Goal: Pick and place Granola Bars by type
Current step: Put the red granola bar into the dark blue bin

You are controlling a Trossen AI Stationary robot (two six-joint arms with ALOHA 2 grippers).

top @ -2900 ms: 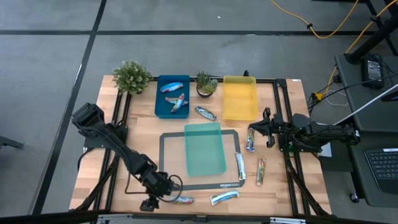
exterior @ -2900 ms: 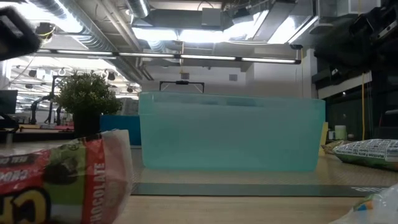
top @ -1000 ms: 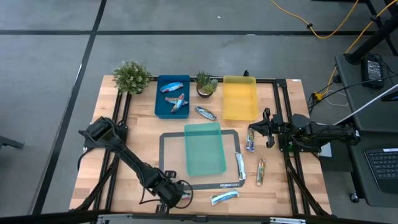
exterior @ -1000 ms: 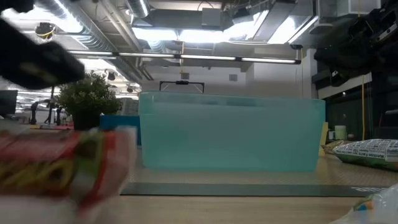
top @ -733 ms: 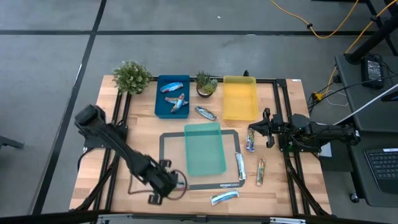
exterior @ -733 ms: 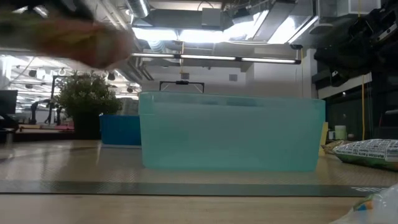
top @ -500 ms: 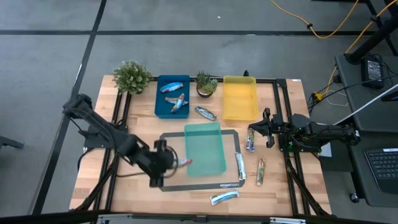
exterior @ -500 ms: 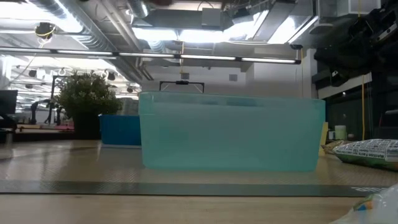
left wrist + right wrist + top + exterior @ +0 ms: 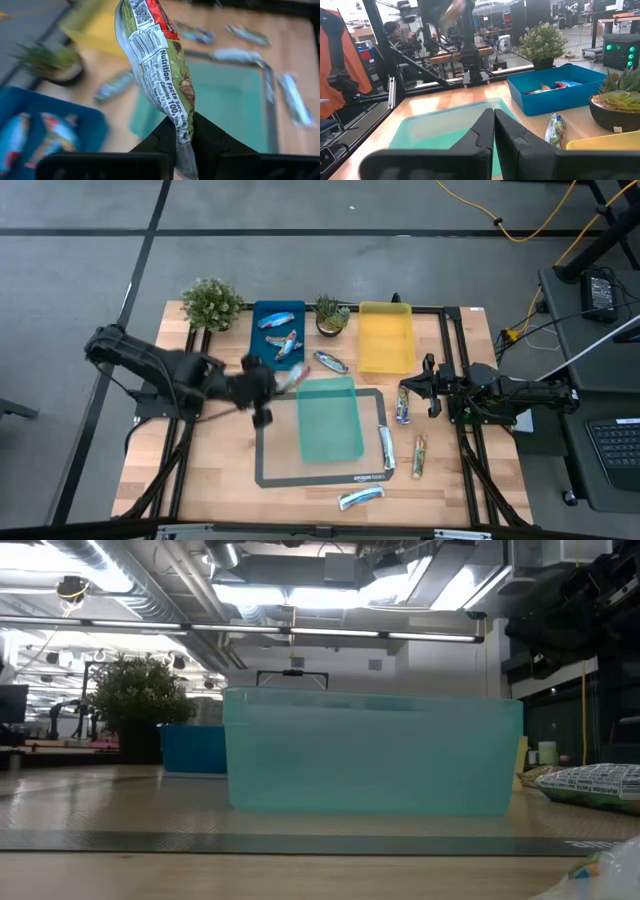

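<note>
The left gripper [image 9: 283,380] is clamped on a green-red bar [image 9: 159,55], holding it in the air between the blue tray [image 9: 256,345] and the teal tray [image 9: 330,420] — three bars [image 9: 280,335] lie in the blue tray. Further bars [image 9: 386,447] rest on the table right of the teal tray. The right gripper [image 9: 405,392] waits there, fingers fully closed — nothing held.

The tabletop [image 9: 220,470] is pale, smooth wood planks, the teal tray [image 9: 330,420] translucent matt plastic, and the held granola bar [image 9: 157,60] wears crinkled, glossy printed foil.
</note>
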